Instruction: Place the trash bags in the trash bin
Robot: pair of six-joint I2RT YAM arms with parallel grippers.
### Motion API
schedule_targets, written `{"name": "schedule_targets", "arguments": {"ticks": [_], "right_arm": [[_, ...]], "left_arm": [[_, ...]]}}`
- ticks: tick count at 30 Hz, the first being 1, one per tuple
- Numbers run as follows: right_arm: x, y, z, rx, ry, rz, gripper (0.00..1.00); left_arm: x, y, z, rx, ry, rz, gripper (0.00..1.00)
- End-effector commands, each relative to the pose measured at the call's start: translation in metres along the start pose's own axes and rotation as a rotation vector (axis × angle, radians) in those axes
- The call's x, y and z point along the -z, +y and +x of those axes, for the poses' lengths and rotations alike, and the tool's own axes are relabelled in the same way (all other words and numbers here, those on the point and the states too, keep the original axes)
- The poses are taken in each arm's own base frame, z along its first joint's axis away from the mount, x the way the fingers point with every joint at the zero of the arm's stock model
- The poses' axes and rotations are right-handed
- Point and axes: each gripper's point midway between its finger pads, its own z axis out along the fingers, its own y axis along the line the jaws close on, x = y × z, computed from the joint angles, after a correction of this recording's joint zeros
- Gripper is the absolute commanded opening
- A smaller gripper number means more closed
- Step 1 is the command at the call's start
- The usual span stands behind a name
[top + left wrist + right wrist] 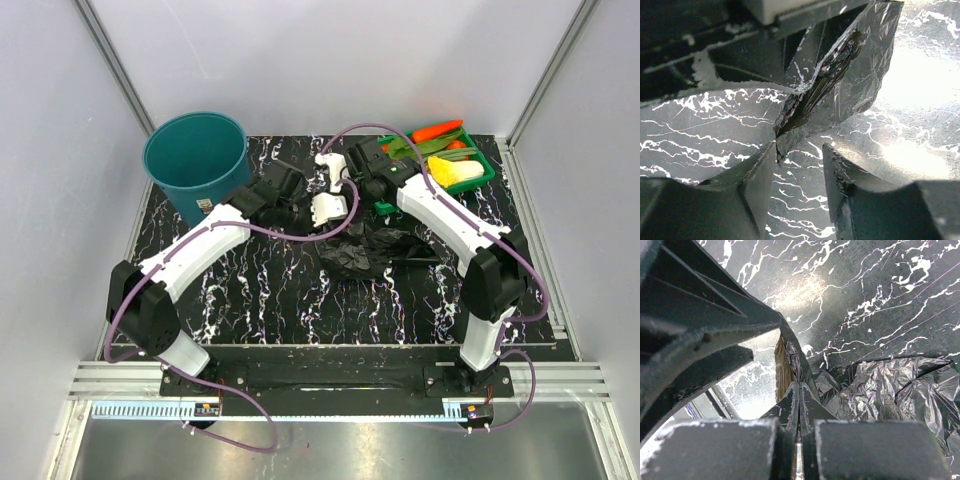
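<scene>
Pinching a fold of the thin glossy black plastic trash bags [880, 390] heaped mid-surface, your right gripper [799, 390] is pressed together on the film. Your left gripper [800, 155] stands spread, a bag corner just beside it. The next move looks like your left gripper closing on the bag; the round teal plastic trash bin [195, 160] stands at the far-left corner. The black marbled surface [260, 290] between lies open.

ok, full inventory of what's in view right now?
bin: one, teal, far left of the table
bags: count unclear, black crumpled heap, middle of the table
tray: one, green, far right corner
vegetables: several, orange, yellow, green, red, in the tray
table: one, black with white veining, under everything
left gripper: one, black fingers, open beside a bag corner
right gripper: one, black fingers, shut on a fold of the bags
</scene>
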Motion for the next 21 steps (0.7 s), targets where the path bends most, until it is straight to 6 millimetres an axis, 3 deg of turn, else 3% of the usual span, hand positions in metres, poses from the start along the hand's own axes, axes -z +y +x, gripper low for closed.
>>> {"name": "schedule_targets", "arguments": {"ticks": [1, 13, 21], "right_arm": [[0.015, -0.007, -0.026, 0.002, -0.089, 0.052, 0.0], [0.021, -0.008, -0.037, -0.089, -0.099, -0.028, 0.0], [0.02, -0.002, -0.037, -0.116, -0.088, -0.063, 0.0]], "left_arm": [[0.023, 0.014, -0.031, 0.008, -0.109, -0.044, 0.49], [0.029, -0.006, -0.059, -0.089, -0.229, 0.082, 0.52], [0.013, 0.006, -0.066, -0.171, -0.261, 0.027, 0.52]]}}
